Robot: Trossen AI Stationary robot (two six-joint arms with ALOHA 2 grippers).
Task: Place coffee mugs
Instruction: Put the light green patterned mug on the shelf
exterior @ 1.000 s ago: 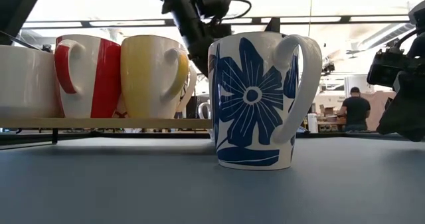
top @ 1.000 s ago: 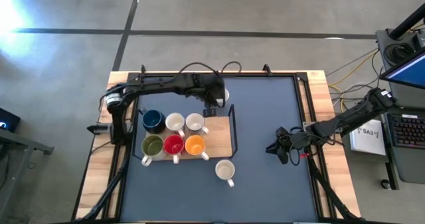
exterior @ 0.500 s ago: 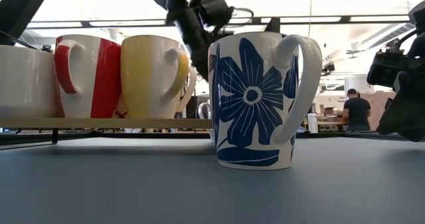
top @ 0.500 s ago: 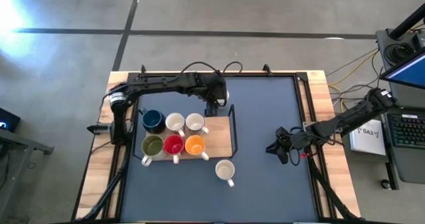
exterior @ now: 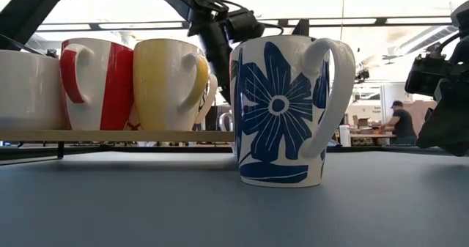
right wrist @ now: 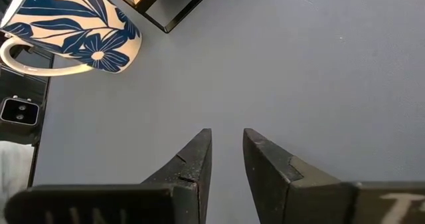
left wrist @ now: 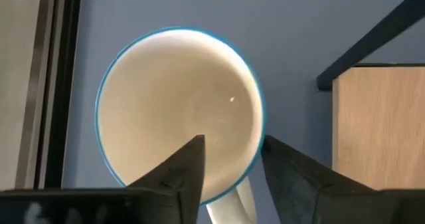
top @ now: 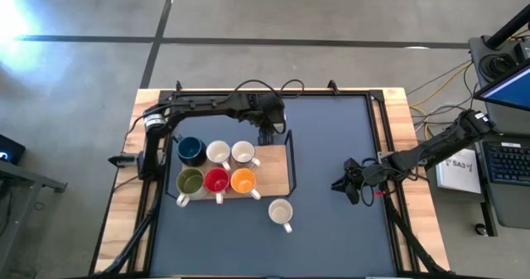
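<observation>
A white mug with a blue rim (left wrist: 172, 98) stands on the blue table just beyond the wooden tray's far right corner. My left gripper (left wrist: 232, 147) is open above it, one finger inside the mug and one outside, beside its handle (left wrist: 242, 197). In the high view the gripper (top: 269, 123) hides this mug. Six mugs stand on the tray (top: 273, 167): dark blue (top: 191, 151), two white, olive, red and orange. A blue-flowered white mug (top: 281, 212) stands on the table near the tray. My right gripper (top: 346, 184) waits, mostly shut, over the table's right part. My left gripper comes from above, pointing down, with the mug's rim (left wrist: 255, 127) between its fingers next to the handle. The outer finger (left wrist: 285, 171) stands right at the rim; I cannot tell whether it touches. The mug stands upright on the table.
The tray's dark frame (left wrist: 372, 41) rises right beside the blue-rimmed mug. The flowered mug (exterior: 282, 108) fills the middle of the low view. Bare blue table lies between the tray and my right gripper (right wrist: 227, 151). Cables run along the table's right edge.
My left gripper has moved a little toward the table's right edge, over the white mug, and come down onto it, so the mug no longer shows beside it in the high view. The mugs have stayed where they were.
</observation>
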